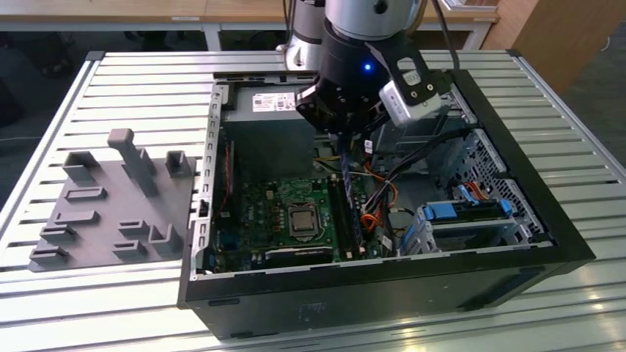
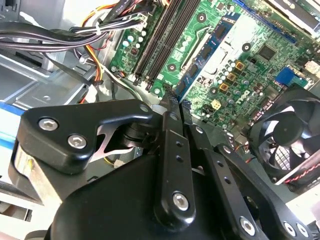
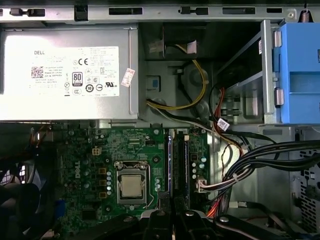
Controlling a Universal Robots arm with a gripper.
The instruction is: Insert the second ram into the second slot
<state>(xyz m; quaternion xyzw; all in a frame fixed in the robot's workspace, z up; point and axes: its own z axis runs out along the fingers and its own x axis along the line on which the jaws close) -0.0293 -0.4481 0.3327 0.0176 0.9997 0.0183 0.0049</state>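
1. The gripper [image 1: 342,158] hangs inside the open computer case [image 1: 391,293]. Its fingers [image 2: 172,150] are pressed together, and I see a thin bluish board pinched between them.
2. The memory slots [image 3: 178,165] lie straight below, their long axis in line with the fingers. The thin bluish board held above the slots looks to me like the second ram [image 3: 169,165].
3. A cable bundle [image 3: 260,157] crowds the exterior view's right of the slots, and the CPU socket [image 3: 131,185] sits on the other side.

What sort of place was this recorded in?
Likely a robotics lab or workshop: an open black desktop computer case lies on a ribbed metal workbench beside a grey plastic fixture tray.
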